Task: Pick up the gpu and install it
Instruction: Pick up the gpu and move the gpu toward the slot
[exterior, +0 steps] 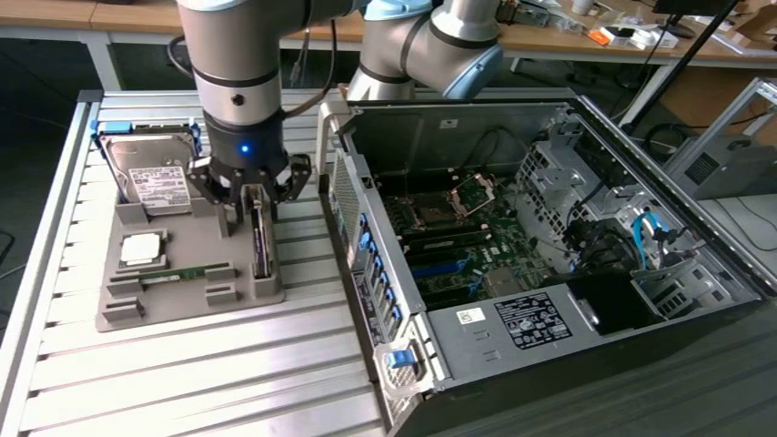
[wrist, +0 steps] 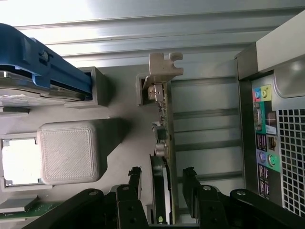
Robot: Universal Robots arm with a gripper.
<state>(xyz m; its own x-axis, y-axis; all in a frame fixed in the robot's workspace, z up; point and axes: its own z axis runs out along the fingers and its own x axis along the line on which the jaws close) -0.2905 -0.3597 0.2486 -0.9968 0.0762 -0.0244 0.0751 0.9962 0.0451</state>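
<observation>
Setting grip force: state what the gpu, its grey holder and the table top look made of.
The gpu: probably circuit-board laminate, greenish edge with small metal parts in the wrist view.
The holder: likely 3D-printed plastic, matte grey, fine printed texture.
The table top: seemingly aluminium, silver sheen, ribbed slats.

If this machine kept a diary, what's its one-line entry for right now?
gripper: open, straddling gpu | gpu: on edge in grey tray | computer case: open, gpu not installed
</observation>
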